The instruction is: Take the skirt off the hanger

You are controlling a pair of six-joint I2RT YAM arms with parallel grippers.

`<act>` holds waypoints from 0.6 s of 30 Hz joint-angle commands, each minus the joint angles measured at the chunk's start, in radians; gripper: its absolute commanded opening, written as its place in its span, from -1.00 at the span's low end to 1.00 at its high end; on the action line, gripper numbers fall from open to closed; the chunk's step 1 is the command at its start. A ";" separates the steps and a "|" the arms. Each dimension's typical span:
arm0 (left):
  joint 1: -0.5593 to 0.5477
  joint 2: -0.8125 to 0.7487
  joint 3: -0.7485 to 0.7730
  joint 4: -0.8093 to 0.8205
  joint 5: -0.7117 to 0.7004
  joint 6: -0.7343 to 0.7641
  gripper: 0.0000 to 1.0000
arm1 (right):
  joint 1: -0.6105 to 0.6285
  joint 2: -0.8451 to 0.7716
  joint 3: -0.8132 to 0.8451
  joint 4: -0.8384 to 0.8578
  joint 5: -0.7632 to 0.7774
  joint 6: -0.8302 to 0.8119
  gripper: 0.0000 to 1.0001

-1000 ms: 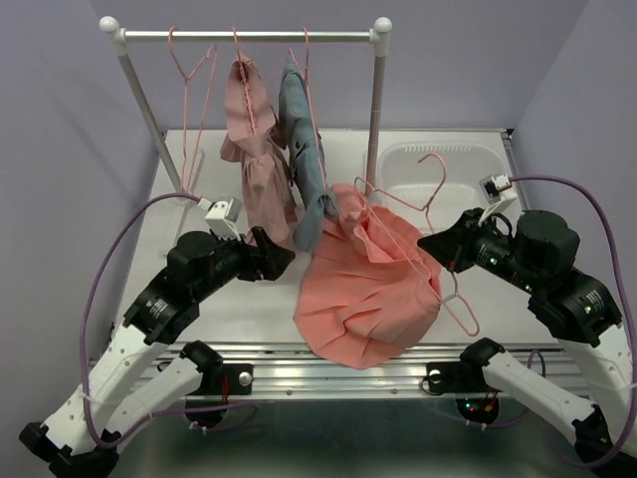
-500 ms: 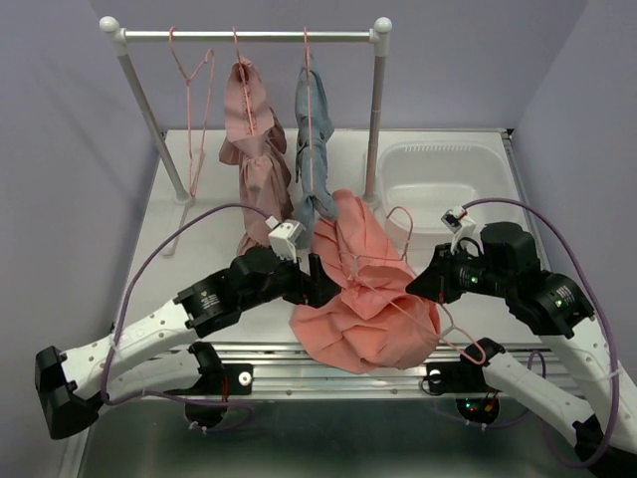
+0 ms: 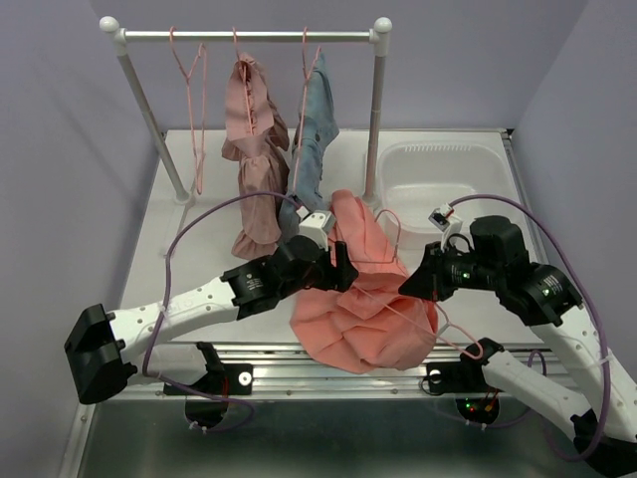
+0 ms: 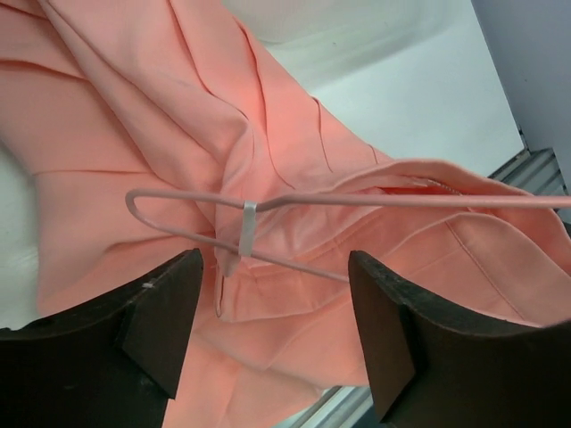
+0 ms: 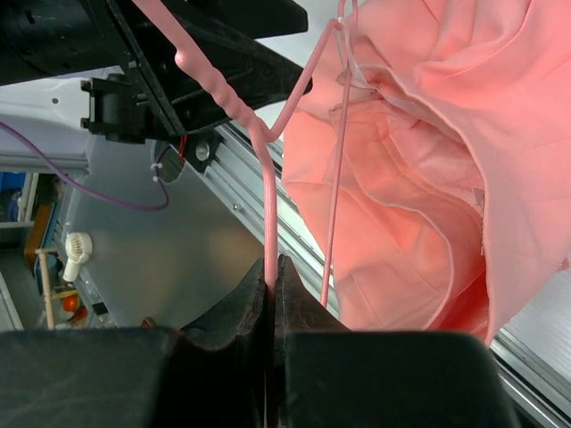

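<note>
Salmon-coral flared cloth skirt (image 3: 363,304) lies crumpled at lower centre of the top view, threaded on a thin pink wire hanger (image 5: 268,205). Right gripper (image 5: 271,267) pinches the hanger's shoulder; left gripper (image 4: 272,281), fingers spread, hovers over the waistband.

On your table (image 3: 214,239) stands a white rail (image 3: 249,36). From it you see hanging a pink hanger (image 3: 191,100), a dusty-pink ruffled garment (image 3: 254,159) and a blue denim garment (image 3: 314,129). A white tub (image 3: 438,149) sits just right of the rail.
</note>
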State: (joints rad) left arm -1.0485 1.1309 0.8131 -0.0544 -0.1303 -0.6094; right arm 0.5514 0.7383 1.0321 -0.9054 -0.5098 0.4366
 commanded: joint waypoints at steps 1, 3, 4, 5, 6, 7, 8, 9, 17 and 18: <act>-0.007 0.012 0.052 0.047 -0.080 0.030 0.49 | 0.008 0.009 0.029 0.069 -0.032 -0.016 -0.99; -0.007 0.032 0.067 0.048 -0.091 0.042 0.40 | 0.008 0.013 0.032 0.072 -0.024 -0.019 -0.99; -0.007 0.039 0.072 0.047 -0.101 0.045 0.33 | 0.008 0.015 0.037 0.074 -0.022 -0.019 -0.99; -0.007 0.044 0.078 0.042 -0.104 0.048 0.26 | 0.008 0.015 0.042 0.072 -0.019 -0.016 -0.99; -0.007 0.055 0.080 0.039 -0.106 0.049 0.21 | 0.008 0.015 0.048 0.072 -0.013 -0.019 -0.99; -0.007 0.059 0.080 0.039 -0.107 0.050 0.18 | 0.008 0.016 0.052 0.069 -0.015 -0.019 -0.99; -0.007 0.064 0.078 0.039 -0.106 0.051 0.18 | 0.008 0.019 0.054 0.068 -0.015 -0.015 -0.99; -0.007 0.070 0.078 0.039 -0.104 0.050 0.18 | 0.008 0.019 0.057 0.068 -0.009 -0.016 -0.99; -0.007 0.112 0.070 0.036 -0.106 0.048 0.07 | 0.008 0.027 0.068 0.063 -0.004 -0.022 -0.99; -0.007 0.113 0.073 0.036 -0.101 0.048 -0.07 | 0.008 0.026 0.068 0.062 -0.003 -0.022 -0.99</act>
State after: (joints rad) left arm -1.0485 1.2366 0.8516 -0.0418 -0.2165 -0.5762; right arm 0.5514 0.7681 1.0409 -0.9035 -0.5056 0.4248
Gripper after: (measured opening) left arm 0.538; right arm 0.057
